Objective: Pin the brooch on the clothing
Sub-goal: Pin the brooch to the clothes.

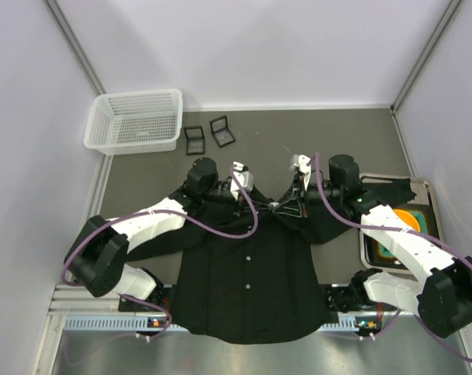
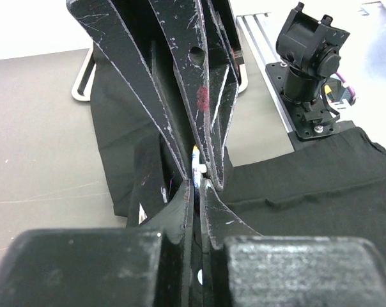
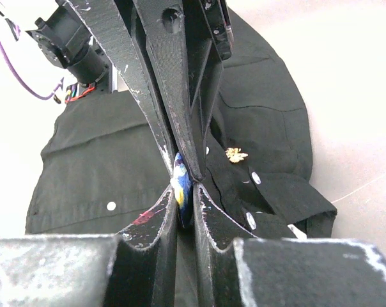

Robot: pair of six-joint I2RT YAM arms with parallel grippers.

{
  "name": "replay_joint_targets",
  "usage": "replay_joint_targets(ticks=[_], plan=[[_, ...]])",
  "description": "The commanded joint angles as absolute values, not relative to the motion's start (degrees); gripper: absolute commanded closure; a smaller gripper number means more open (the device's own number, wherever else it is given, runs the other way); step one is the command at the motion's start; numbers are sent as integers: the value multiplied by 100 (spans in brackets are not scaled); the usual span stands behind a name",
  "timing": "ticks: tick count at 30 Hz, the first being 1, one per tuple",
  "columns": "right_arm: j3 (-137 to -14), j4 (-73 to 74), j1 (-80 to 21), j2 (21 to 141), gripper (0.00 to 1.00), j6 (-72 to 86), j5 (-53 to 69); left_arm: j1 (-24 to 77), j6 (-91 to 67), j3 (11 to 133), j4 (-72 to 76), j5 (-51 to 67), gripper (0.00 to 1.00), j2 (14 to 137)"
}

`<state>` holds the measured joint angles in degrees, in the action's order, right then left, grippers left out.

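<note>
The clothing (image 1: 244,289), a black button-up shirt with small white buttons, lies flat on the table, collar to the far side. Both grippers meet tip to tip over the collar. The brooch (image 3: 180,185), a small blue, yellow and white disc, stands edge-on between the fingers of my right gripper (image 3: 185,192), which is shut on it. From the opposite side my left gripper (image 2: 198,185) is shut, its tips pinching the brooch (image 2: 195,160) at its edge. In the top view the brooch (image 1: 276,207) is only a speck between the left gripper (image 1: 263,205) and the right gripper (image 1: 288,205).
A white mesh basket (image 1: 134,121) stands at the back left. Two small black boxes (image 1: 195,141) (image 1: 223,131) sit beside it. A tray (image 1: 426,187) lies at the right, under a sleeve. A small golden ornament (image 3: 235,154) rests on the shirt near the buttons.
</note>
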<state>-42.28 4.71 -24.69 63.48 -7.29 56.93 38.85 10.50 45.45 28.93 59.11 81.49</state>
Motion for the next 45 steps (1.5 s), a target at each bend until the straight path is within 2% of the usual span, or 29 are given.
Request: replay_joint_targets(ticks=[1, 2, 5, 6, 10, 12, 14, 15, 18, 21, 23, 25, 27, 33, 39, 42, 45], plan=[[-4482, -580, -2408, 6363, 100, -765, 5642, 4210, 660, 4456, 3208, 6724, 92, 7884], [-4465, -580, -2400, 6337, 100, -765, 5669, 4166, 616, 4439, 3182, 6706, 82, 7814], [-4447, -545, -2391, 6293, 100, -852, 5704, 4009, 633, 4395, 2866, 6627, 71, 7612], [-4447, -510, -2391, 6284, 100, -887, 5722, 3982, 659, 4368, 2804, 6566, 63, 7550], [-4517, -290, -2391, 6284, 100, -1090, 5862, 3797, 887, 4456, 2086, 6286, 55, 7260], [-4561, -141, -2391, 6293, 100, -1291, 5967, 3753, 984, 4596, 1777, 5847, 49, 7102], [-4623, -10, -2391, 6310, 100, -1467, 6029, 3753, 462, 4702, 1574, 5232, 48, 6971], [-4640, -17, -2391, 6311, 100, -1546, 6099, 3727, 213, 4807, 1486, 4533, 48, 6926], [-4684, 184, -2399, 6328, 100, -1801, 6169, 3718, -361, 4878, 1257, 3528, 47, 6646], [-4755, 307, -2399, 6363, 100, -2100, 6275, 3674, 753, 4921, 880, 4181, 51, 6373], [-4790, 334, -2417, 6372, 100, -2249, 6328, 3656, 1551, 4887, 625, 5139, 53, 6250], [-4825, 421, -2452, 6372, 100, -2381, 6381, 3709, 1512, 4624, 1210, 5492, 53, 6258], [-4886, 518, -2478, 6363, 100, -2487, 6460, 3718, 1223, 4553, 1693, 5414, 59, 6424], [-4852, 677, -2566, 6223, 100, -2645, 6522, 3788, 915, 4640, 2381, 5415, 66, 7039], [-4746, 686, -2593, 6117, 100, -2698, 6504, 3806, 685, 4693, 2628, 5308, 62, 7347], [-4694, 677, -2584, 6143, 100, -2637, 6486, 3814, 747, 4641, 2628, 5466, 63, 7418], [-4658, 659, -2593, 6231, 100, -2426, 6416, 3858, 765, 4623, 2619, 5510, 70, 7584]])
